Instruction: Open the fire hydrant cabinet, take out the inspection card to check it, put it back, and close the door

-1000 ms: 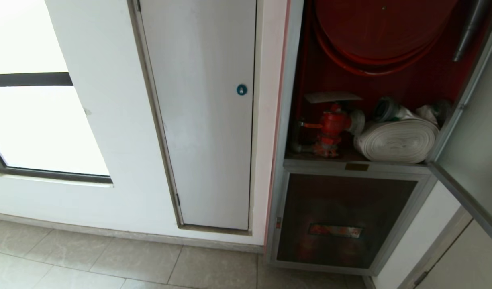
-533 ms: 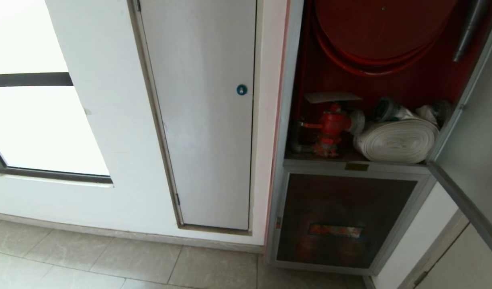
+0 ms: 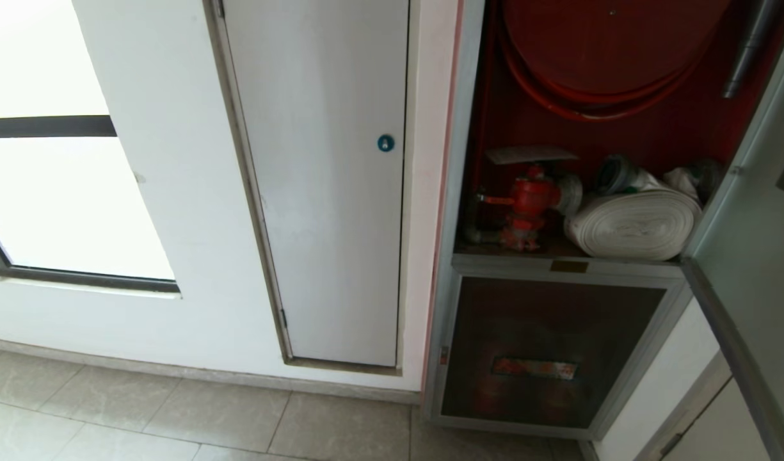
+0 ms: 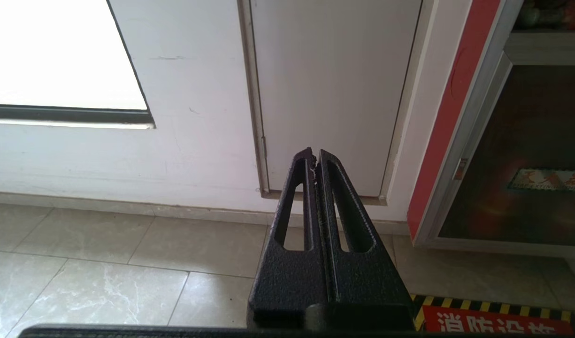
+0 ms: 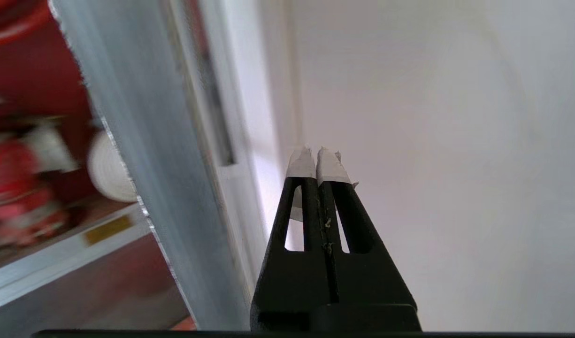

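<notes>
The fire hydrant cabinet stands open, showing its red inside, a red hydrant valve and a white rolled hose. The inspection card lies flat on top of the valve. The door hangs ajar at the right edge of the head view. My right gripper is shut and empty, its taped tips on the door's outer side between the blurred door frame and a white wall. My left gripper is shut and empty, parked low and pointing at the wall's foot.
A plain white door with a round blue lock is left of the cabinet, and a bright window lies further left. Under the open compartment is a shorter dark glass panel with a red label. A striped floor sign lies near the left gripper.
In the head view the door's lower edge has swung from slanting right to running steeply down, so the door has turned toward the cabinet opening. The cabinet's contents and the left gripper's surroundings are unchanged.
</notes>
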Tool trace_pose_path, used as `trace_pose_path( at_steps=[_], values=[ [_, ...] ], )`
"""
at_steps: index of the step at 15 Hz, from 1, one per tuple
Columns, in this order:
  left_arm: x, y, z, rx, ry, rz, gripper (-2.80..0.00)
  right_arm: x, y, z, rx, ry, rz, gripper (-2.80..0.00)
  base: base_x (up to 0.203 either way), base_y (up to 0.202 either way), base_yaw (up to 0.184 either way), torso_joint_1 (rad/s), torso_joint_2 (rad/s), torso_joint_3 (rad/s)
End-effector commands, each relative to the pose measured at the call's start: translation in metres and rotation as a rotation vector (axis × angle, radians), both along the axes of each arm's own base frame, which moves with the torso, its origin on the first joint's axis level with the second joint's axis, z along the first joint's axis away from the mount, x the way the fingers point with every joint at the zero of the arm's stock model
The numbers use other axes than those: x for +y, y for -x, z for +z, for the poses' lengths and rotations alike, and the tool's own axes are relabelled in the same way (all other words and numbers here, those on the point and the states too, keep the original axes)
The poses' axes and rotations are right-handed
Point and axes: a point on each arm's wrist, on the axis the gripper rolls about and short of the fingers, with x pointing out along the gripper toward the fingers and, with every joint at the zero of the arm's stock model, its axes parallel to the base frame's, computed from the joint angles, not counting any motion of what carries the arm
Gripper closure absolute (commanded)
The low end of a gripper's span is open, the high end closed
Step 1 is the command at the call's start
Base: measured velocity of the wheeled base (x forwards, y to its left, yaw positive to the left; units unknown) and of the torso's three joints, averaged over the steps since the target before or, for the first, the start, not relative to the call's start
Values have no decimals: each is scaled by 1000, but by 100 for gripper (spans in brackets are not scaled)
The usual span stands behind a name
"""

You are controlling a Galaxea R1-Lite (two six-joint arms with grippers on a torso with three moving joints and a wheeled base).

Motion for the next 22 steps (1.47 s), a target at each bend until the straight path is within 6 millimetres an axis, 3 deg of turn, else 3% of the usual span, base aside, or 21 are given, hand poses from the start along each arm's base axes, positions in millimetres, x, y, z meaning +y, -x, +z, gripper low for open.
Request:
trace_pose_path(
  at_steps=[1,7,10,16,22],
  values=[
    [0,-1,-4,12,0,0,0,9,-2,2,-8,12,68,0,0,0,0,0,0,0],
    [0,-1,-4,14,-1,0,0,17,-11,12,108,-103,351,0,0,0,0,0,0,0],
    [0,-1,-4,14,-1,0,0,23,-32,17,147,-165,552,0,0,0,0,0,0,0],
    [0,-1,-4,14,-1,0,0,25,-104,24,202,-318,806,0,0,0,0,0,0,0],
    [0,-1,-4,14,1,0,0,40,-202,25,262,-404,987,0,0,0,0,0,0,0]
  ],
)
